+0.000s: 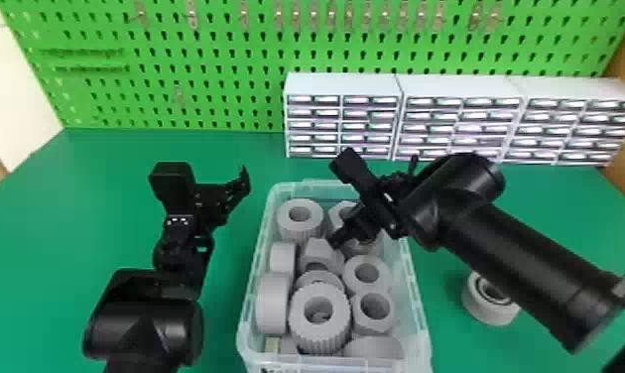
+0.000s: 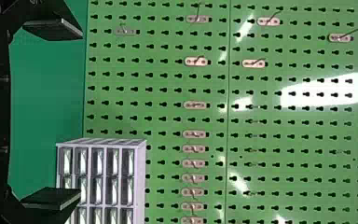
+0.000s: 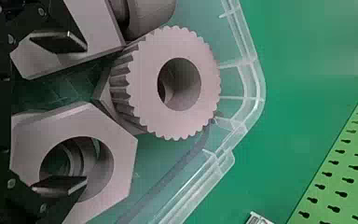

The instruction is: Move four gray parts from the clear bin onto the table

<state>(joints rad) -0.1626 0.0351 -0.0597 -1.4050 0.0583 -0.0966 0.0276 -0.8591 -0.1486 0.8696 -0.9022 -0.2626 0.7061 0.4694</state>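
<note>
The clear bin (image 1: 422,322) holds several gray parts: toothed rings like the large one (image 1: 299,320) near the front, hexagonal pieces and plain rings. Another gray ring (image 1: 471,303) lies on the table, right of the bin and beside my right forearm. My right gripper (image 1: 348,235) is over the bin's rear half. In the right wrist view, my right gripper (image 3: 83,113) is open, one finger in front of a hexagonal part's (image 3: 123,154) hole; a toothed ring (image 3: 143,93) lies beyond. My left gripper (image 1: 227,196) stands left of the bin; in the left wrist view, that gripper (image 2: 80,114) is open and holds nothing.
White drawer cabinets (image 1: 343,84) stand along the back right of the green table (image 1: 113,173), in front of a green pegboard (image 1: 217,89). The bin's rim (image 1: 264,218) rises around the parts, between the two arms.
</note>
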